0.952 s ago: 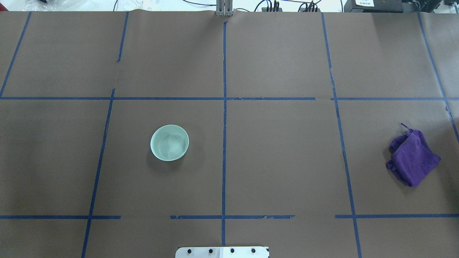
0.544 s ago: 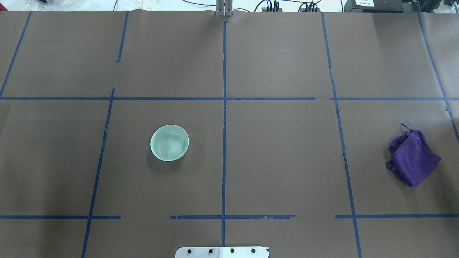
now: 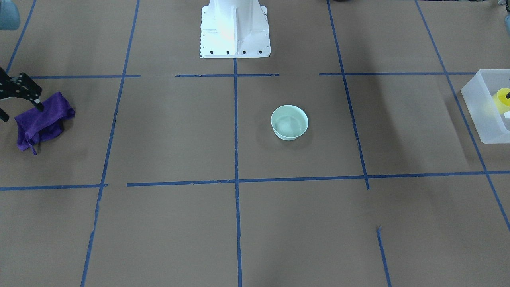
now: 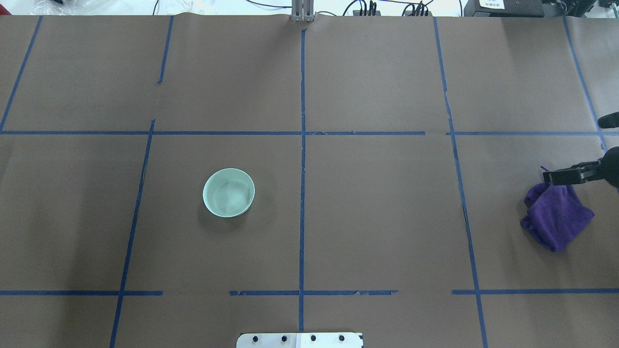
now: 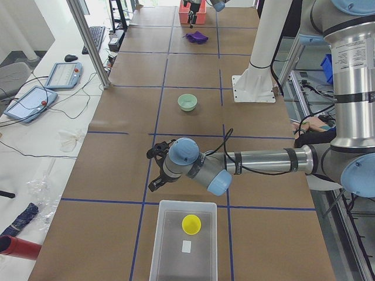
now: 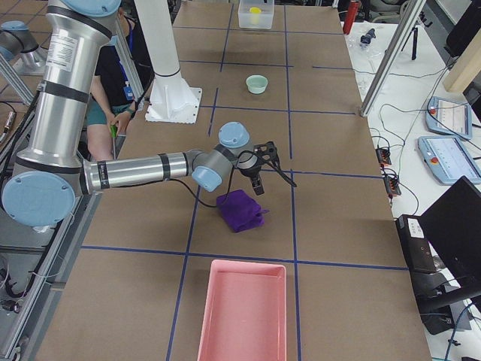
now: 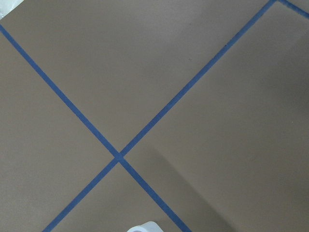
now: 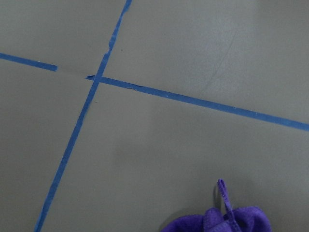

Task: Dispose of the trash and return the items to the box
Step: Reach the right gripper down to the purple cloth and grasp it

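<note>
Just beneath the right gripper [image 6: 275, 185] lay a crumpled purple cloth [image 6: 240, 210]. The jaws were spread wide, and one finger hung over the cloth's edge farthest from the robot's base. That finger did not touch the fabric. The right wrist view caught only the top of the cloth at its lower edge, with blue tape lines [image 8: 193, 99] crossing the brown paper-covered table [image 4: 387, 217] ahead of it. Beyond the cloth, toward the table's end on the robot's right, sat a pink rectangular plastic bin [image 6: 244, 312], apart from the cloth. Well away from this gripper, toward the middle of the table, stood the pale mint-green round bowl [image 4: 228, 192], open side up and alone in its taped square.

The left gripper [image 5: 155, 170] hung above the table near a tape crossing, and it was spread wide. Just beside it, toward the table's end on the robot's left, stood the translucent frosted-white rectangular plastic box [image 5: 161, 246]. Inside the box, nearer the gripper, sat the small yellow plastic cup [image 5: 190, 223], and beyond the cup lay a small white label [image 5: 186, 246]. The bowl was well apart from this gripper too, toward the table's middle.
</note>
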You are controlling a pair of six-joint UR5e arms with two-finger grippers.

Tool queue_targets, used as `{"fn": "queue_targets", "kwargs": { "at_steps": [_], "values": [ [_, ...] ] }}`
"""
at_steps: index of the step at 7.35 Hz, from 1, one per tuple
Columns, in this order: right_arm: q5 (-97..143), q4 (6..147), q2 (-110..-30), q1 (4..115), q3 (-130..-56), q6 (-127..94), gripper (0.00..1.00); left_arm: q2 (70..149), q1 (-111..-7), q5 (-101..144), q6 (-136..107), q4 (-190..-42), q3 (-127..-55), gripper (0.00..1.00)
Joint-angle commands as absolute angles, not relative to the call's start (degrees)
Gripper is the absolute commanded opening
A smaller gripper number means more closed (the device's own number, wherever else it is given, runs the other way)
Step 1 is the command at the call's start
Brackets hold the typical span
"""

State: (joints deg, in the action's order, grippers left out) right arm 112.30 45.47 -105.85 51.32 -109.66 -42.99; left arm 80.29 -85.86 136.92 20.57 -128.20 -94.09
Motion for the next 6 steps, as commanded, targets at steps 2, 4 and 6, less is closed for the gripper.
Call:
{"fn": "queue_targets", "kwargs": {
  "at_steps": [2, 4, 6],
  "values": [
    [94.7, 45.1, -109.2, 35.0, -109.1, -47.3, 0.96, 81.1, -86.0, 136.9, 20.5, -128.1, -94.0, 1.0],
    [91.1, 50.2, -108.9, 31.7, -108.7, -45.2, 0.53, 81.0, -86.0, 136.9, 20.4, -128.1, -94.0, 1.0],
    [90.8, 50.6, -109.3, 32.0, -108.9, -39.5, 0.0, 81.0, -86.0, 136.9, 20.4, -128.1, -93.7, 1.0]
  ]
}}
